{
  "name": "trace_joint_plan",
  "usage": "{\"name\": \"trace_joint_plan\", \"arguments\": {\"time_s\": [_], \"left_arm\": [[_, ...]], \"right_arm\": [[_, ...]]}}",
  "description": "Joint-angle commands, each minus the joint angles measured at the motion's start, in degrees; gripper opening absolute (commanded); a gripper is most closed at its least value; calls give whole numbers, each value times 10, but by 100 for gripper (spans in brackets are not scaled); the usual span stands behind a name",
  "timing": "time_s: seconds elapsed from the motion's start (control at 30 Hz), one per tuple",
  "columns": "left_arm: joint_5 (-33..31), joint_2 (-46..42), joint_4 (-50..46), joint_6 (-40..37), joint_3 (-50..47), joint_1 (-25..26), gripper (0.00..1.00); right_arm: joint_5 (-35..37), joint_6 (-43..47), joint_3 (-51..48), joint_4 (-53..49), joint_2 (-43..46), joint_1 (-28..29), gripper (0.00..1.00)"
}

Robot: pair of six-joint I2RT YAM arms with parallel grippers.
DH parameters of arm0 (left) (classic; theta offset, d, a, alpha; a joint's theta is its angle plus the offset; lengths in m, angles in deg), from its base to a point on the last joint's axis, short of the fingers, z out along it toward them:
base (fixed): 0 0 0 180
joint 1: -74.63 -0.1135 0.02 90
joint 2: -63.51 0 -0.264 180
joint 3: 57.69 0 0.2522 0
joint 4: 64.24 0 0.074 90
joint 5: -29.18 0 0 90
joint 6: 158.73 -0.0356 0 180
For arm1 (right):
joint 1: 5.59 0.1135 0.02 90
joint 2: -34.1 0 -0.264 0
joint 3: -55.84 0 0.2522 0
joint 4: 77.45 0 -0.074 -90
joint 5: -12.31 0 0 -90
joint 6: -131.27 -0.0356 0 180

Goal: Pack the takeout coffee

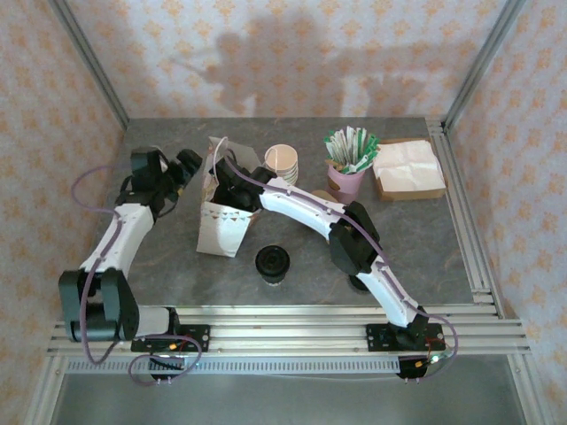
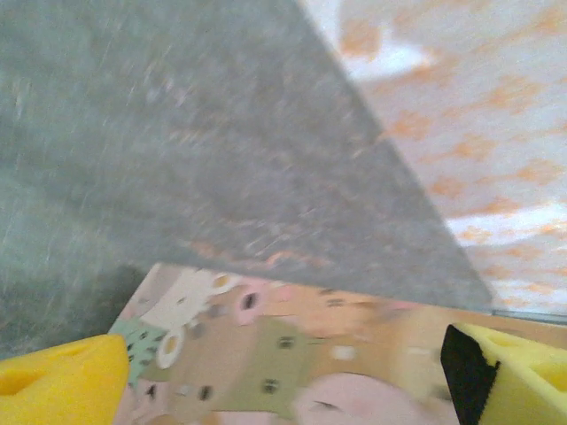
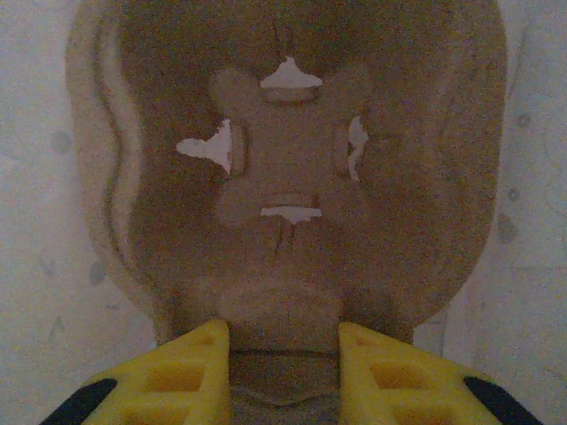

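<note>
The paper bag (image 1: 220,226) stands open at the table's middle left. My right gripper (image 1: 232,186) reaches down into its mouth. In the right wrist view the yellow fingers (image 3: 199,372) press on either side of a raised ridge of a brown pulp cup carrier (image 3: 283,115) inside the bag, so my right gripper (image 3: 283,341) is shut on it. The carrier socket ahead is empty. The takeout coffee is hidden. My left gripper (image 1: 183,166) hangs just left of the bag, open wide (image 2: 283,390), with the bag's patterned side (image 2: 292,354) below it.
A stack of lidless cream cups (image 1: 283,162) stands right behind the bag. A stack of black lids (image 1: 273,264) sits in front of it. A purple cup of green packets (image 1: 347,164) and a box of napkins (image 1: 407,170) are at the back right.
</note>
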Motion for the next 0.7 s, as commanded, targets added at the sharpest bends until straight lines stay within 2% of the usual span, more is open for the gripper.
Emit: {"name": "trace_joint_plan", "arguments": {"time_s": [0.0,0.1,0.3,0.4,0.5,0.67], "left_arm": [[-6,-47,-81,-61,59,-7,93],[48,-77,-90,-78,100,-4,93],[187,-115,-104,-101,159,11,79],[245,-125,-124,-135,185,36,79],[260,-130,-151,-178,200,56,78],[258,-114,-207,-227,217,63,66]], "right_arm": [[1,9,16,-8,21,4,28],[1,10,19,-9,21,4,28],[4,12,20,-14,20,4,28],[3,12,20,-15,18,3,28],[2,11,22,-16,17,4,28],[0,10,23,-18,15,3,28]]}}
